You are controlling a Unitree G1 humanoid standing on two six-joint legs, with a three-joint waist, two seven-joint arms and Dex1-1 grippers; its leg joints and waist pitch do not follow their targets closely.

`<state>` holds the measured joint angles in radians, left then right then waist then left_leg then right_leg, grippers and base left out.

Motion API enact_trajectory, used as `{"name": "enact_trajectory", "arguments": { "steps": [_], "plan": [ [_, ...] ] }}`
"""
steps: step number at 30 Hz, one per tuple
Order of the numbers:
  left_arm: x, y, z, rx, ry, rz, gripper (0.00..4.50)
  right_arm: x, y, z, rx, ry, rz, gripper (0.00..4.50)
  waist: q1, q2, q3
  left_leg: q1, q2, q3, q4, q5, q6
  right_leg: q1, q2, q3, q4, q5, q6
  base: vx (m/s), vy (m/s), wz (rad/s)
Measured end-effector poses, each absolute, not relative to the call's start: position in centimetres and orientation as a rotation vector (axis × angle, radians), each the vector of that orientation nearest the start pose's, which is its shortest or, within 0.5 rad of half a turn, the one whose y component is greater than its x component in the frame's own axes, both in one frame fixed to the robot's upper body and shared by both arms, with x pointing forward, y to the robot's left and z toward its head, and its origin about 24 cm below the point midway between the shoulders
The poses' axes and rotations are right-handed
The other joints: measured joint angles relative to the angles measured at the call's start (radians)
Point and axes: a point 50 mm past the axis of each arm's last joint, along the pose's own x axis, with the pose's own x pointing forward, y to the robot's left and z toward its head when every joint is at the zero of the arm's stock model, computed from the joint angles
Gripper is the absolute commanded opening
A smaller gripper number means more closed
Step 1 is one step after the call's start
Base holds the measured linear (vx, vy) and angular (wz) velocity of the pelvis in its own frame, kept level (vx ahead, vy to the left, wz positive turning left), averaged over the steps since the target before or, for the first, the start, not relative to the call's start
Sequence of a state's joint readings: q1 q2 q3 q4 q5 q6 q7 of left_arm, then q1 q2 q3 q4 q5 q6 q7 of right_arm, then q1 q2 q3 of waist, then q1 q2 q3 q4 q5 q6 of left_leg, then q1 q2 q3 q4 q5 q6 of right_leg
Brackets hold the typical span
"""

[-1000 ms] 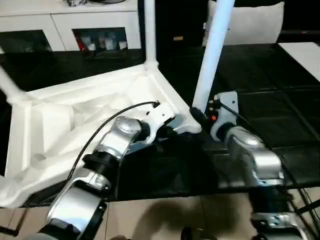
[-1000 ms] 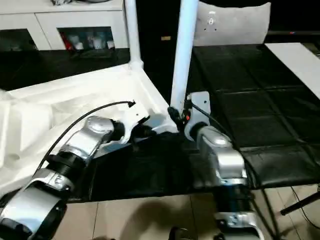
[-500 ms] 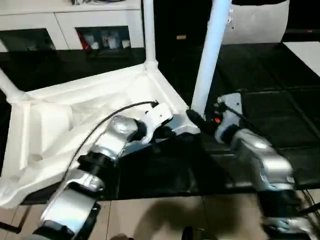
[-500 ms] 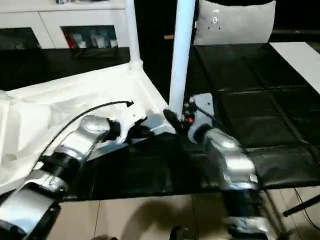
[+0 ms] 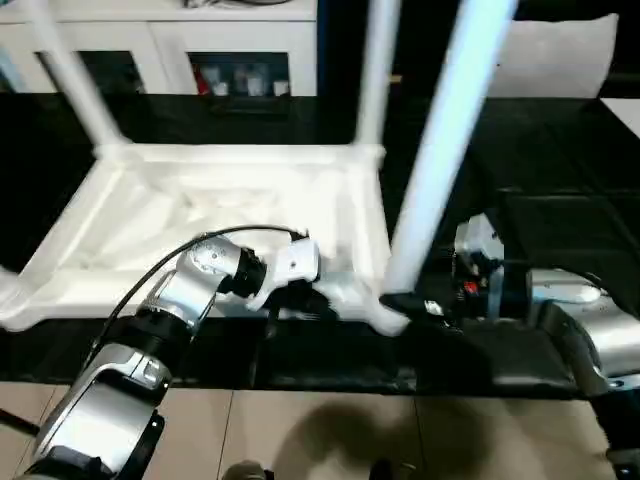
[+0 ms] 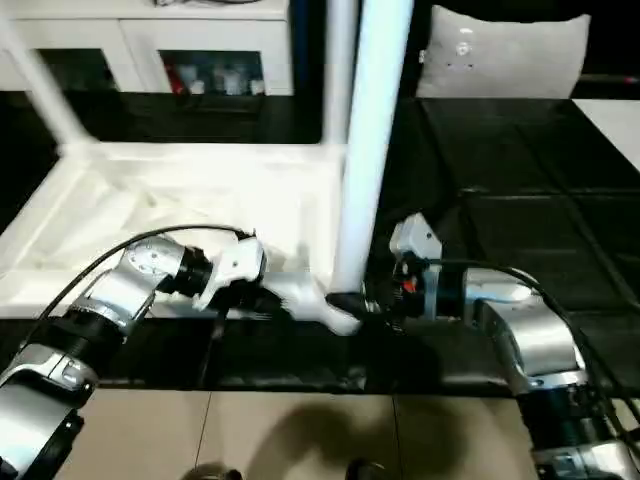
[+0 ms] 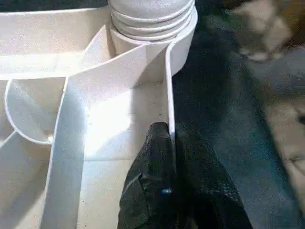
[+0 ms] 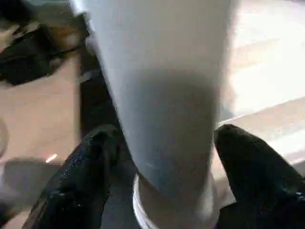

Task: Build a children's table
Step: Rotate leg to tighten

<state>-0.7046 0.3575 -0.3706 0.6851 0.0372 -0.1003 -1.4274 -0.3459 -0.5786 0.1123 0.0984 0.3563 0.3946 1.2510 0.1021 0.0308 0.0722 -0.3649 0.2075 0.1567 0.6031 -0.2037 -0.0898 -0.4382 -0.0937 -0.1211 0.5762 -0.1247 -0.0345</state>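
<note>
Your right tool straddles the upright leg, seemingly loose; your left tool pinches the table's rim.

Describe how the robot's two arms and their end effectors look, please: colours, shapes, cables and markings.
Both forearms are rounded silver shells with black ribbed joints. A thin black cable arcs along the left arm. A white bracket sits at each wrist; the right arm carries a small red mark. Each end effector has two black, textured fingers.

White children's table lying upside down on the black desk, ribbed underside facing up, tapered legs standing upright in its corner sockets.
</note>
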Motion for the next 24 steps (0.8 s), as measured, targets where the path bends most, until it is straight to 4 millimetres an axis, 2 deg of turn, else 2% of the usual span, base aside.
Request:
{"name": "enact_trajectory", "arguments": {
  "steps": [3,5,7,12,15,20,24],
  "plan": [
    [31.5,11.7,7.0,0.585,0.381,-1.695,0.0,27.3,-18.4,9.2,-0.104,0.365,1.36,3.16,0.006,0.0,0.0,0.001,0.0,0.0,0.0,0.0,0.0,0.0,0.0,0.0,0.001,0.0,0.0,0.0,0.0,0.0],
    [31.4,11.6,6.9,0.592,0.38,-1.723,0.0,27.1,-18.2,8.9,-0.104,0.382,1.401,2.84,0.007,0.0,0.0,0.001,0.001,0.0,0.0,0.0,0.0,0.0,0.0,0.0,0.001,-0.002,0.003,0.0,0.0,0.0],
    [31.2,11.5,6.9,0.602,0.376,-1.746,0.0,27.0,-18.1,8.7,-0.104,0.404,1.441,2.8,0.008,0.0,0.0,0.001,0.0,0.0,0.001,0.0,0.0,0.0,0.0,0.0,0.001,-0.003,0.004,0.0,0.0,0.0],
    [31.2,11.5,7.0,0.614,0.366,-1.763,0.0,27.0,-17.8,8.7,-0.103,0.416,1.486,2.33,0.01,-0.001,0.0,0.001,0.001,0.0,0.001,0.0,0.0,0.0,0.0,0.0,0.001,-0.003,0.004,0.0,0.0,0.0],
    [31.2,11.5,7.0,0.615,0.365,-1.764,0.0,27.0,-17.8,8.8,-0.104,0.415,1.489,2.09,0.01,-0.001,0.0,0.001,0.001,0.0,0.001,0.0,0.0,0.0,0.001,0.0,0.002,-0.003,0.004,0.0,0.0,0.0],
    [31.2,11.6,7.1,0.58,0.367,-1.755,0.0,26.9,-17.9,8.9,-0.07,0.416,1.473,2.03,0.011,-0.001,0.0,0.001,0.001,0.0,0.001,0.0,0.0,0.001,0.001,0.0,0.002,-0.003,0.004,0.0,0.0,0.0],
    [31.7,11.8,7.1,0.516,0.402,-1.666,0.0,26.9,-17.3,8.6,-0.001,0.39,1.35,2.02,0.008,-0.001,0.0,0.003,0.001,0.0,0.001,0.002,-0.003,0.002,0.001,0.0,0.002,-0.002,0.004,0.0,0.0,0.0]
  ]
}}
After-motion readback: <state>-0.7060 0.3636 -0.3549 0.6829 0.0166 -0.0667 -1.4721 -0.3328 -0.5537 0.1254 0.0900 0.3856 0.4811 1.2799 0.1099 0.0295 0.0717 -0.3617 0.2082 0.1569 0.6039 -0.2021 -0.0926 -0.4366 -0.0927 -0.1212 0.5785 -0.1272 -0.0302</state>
